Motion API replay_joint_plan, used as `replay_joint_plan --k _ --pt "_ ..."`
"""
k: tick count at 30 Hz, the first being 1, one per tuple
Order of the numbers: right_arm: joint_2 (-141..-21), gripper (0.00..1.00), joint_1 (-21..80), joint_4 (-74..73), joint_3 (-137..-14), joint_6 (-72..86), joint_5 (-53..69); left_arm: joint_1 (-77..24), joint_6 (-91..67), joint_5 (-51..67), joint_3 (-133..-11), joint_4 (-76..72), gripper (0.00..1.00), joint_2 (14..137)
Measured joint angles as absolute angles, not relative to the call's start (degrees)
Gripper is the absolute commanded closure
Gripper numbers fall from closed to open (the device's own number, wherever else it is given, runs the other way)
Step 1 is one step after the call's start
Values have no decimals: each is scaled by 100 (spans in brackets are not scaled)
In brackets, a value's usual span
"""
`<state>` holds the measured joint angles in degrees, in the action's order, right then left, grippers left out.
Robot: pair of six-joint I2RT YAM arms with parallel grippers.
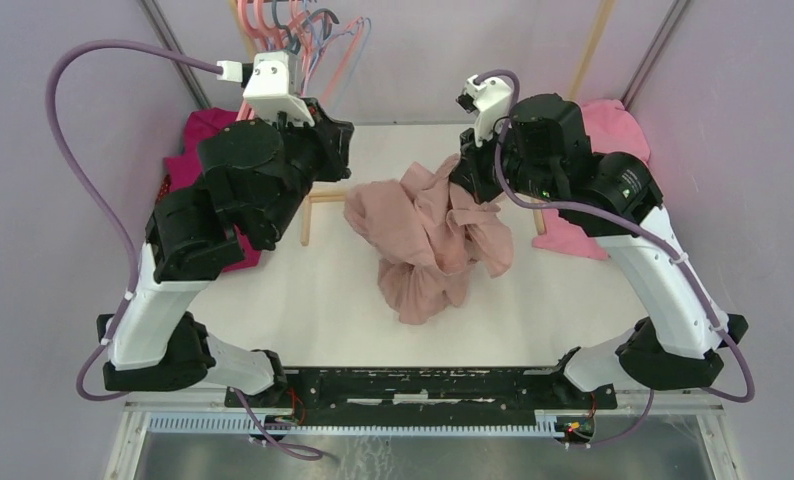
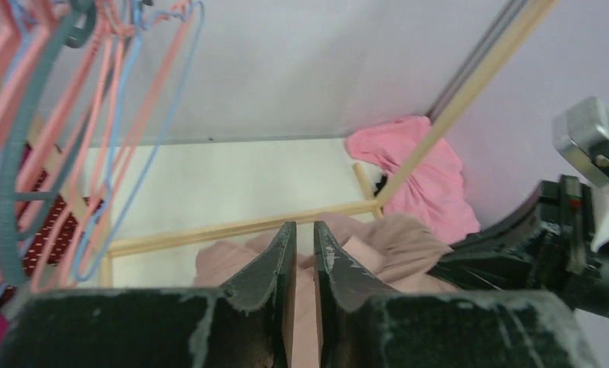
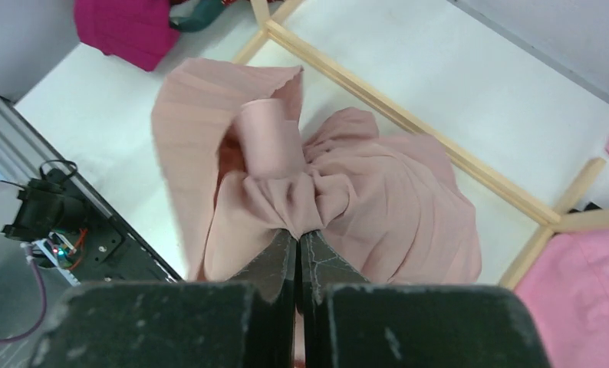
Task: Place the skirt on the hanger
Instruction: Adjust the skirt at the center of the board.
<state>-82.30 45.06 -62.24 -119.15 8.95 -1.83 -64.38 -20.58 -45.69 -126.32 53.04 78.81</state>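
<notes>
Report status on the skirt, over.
Right gripper shut on pink skirt. Left gripper barely open, empty. Skirt bunched, hangers untouched. Wooden rack bar close behind skirt.

Cut off and covered
The hangers run off the frame's top edge; the left arm covers much of the magenta garment.

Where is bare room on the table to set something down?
Bare: the near strip between the skirt and the base bar; the back strip behind the wooden frame. Crowded: the middle, and both sides, with the magenta cloth and the pink cloth.
</notes>
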Motion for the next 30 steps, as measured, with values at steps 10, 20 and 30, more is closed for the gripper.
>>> replay_joint_plan --k 10,20,30 --pt "-8145 99 4416 -6536 -11911 786 -515 -6003 -1833 -4491 -11692 5258 73 7747" --pt "-6810 99 4327 -6149 -10092 790 -469 -5813 -2193 -3232 -8482 4305 60 7594" --pt "-5135 74 4296 -5109 -5612 1938 -21 -5043 -2521 -1881 -6200 2497 66 6984"
